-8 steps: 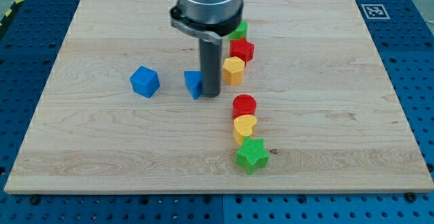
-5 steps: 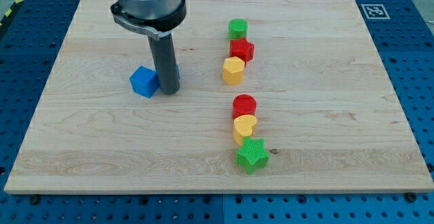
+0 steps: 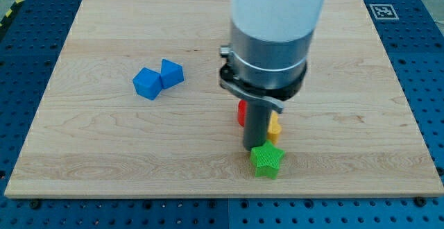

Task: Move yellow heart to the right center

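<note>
Camera view, seen over a pale wooden bench (image 3: 104, 153) set on a blue perforated base (image 3: 28, 215). Found the arm's grey body filling the middle of the scene, with the dark rod dropping straight down from it. Placed my tip (image 3: 254, 148) on the bench a little toward 6 o'clock of the bench's centre. Carried no claw to clench or release, only that rod, so had no grasp to report.

Made out the yellow heart (image 3: 275, 127) only as a sliver at 1 o'clock of my tip, pressed close against the rod's side and mostly hidden behind it. Could not tell whether rod and heart were touching. Put the heart near the middle of the bench, well apart from the 3 o'clock edge.

Saw a red block (image 3: 241, 113) as another sliver at 11 o'clock of my tip, shape not readable. Noted a green star (image 3: 267, 159) just beside my tip at 5 o'clock, close enough to look like contact, though could not say for sure.

Spotted two blue blocks off at 10 o'clock, well apart from my tip: a blue cube (image 3: 147, 84) and a second blue block (image 3: 172, 72) at its 2 o'clock, the pair touching. Picked out a black-and-white marker (image 3: 381, 10) at the bench's 1 o'clock corner.
</note>
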You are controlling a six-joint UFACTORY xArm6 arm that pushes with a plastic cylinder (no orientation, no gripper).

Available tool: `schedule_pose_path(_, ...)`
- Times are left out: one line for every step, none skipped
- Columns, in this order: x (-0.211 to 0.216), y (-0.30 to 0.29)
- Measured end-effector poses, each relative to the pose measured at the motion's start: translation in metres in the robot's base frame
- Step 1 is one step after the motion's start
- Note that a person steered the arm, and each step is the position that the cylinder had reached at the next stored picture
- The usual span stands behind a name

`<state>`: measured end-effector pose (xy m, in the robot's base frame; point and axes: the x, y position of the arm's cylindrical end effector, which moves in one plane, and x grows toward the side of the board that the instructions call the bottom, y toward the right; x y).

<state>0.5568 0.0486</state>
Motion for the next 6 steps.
schedule_pose_path(0.0, 0.019)
schedule_pose_path(-0.006, 0.021)
schedule_pose_path(-0.015, 0.022)
schedule_pose_path(-0.031, 0.04)
schedule_pose_path(-0.057, 0.047)
schedule_pose_path(-0.08, 0.056)
